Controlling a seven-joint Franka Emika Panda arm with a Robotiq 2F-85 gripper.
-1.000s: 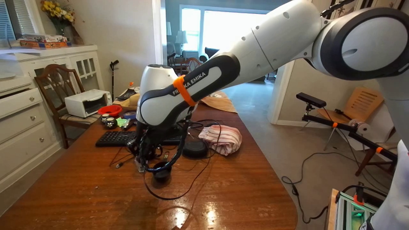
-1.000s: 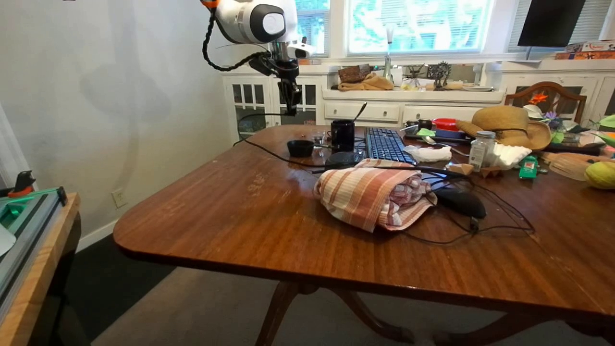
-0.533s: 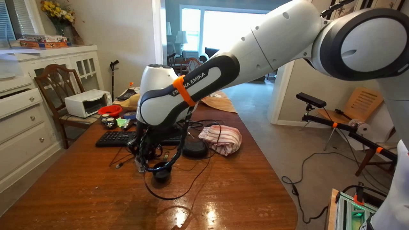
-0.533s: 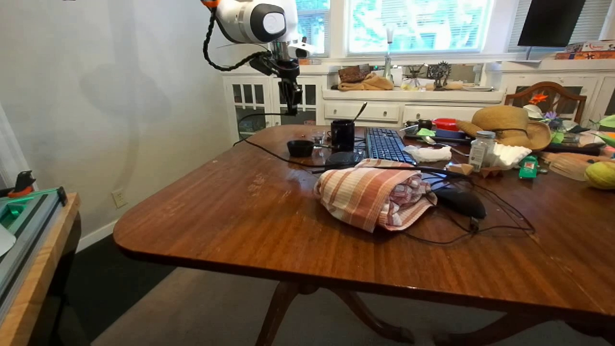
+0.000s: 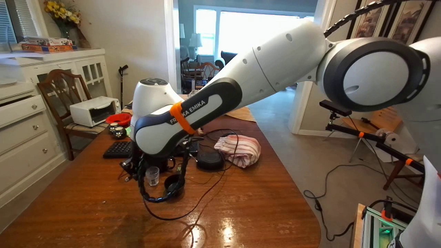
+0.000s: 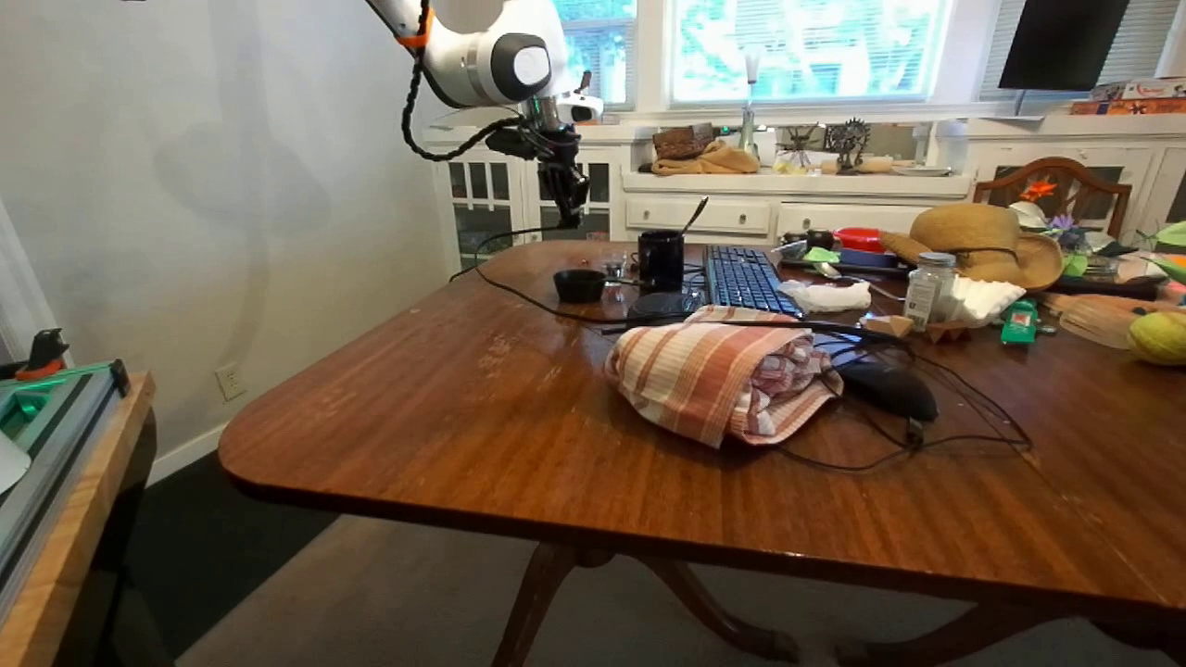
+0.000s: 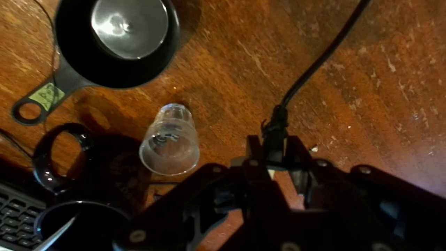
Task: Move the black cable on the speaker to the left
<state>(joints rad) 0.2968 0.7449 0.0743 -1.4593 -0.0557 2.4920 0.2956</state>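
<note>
My gripper (image 7: 274, 148) is shut on the plug end of the black cable (image 7: 329, 50). In an exterior view the gripper (image 6: 572, 219) is raised above the far end of the table; the arm only partly hides it in the opposing exterior view. The cable (image 5: 168, 219) hangs from the gripper in a loose loop. It runs back past the round puck and over the towel, as an exterior view shows (image 6: 521, 295). I cannot make out the speaker clearly: the stubby black cylinder (image 7: 146, 75) in the wrist view is a hollow cup with a handle.
A clear glass (image 7: 170, 146) and a black mug (image 7: 59, 190) stand near the gripper. A flat black puck (image 5: 209, 161), a striped towel (image 5: 237, 150) and a keyboard (image 6: 746, 280) lie beyond. A straw hat (image 6: 973, 243) and clutter are farther along the table.
The arm has shifted left and lower in an exterior view, slightly right and down in the opposing one. The cable's loop moved left with the gripper. The clear glass came into view.
</note>
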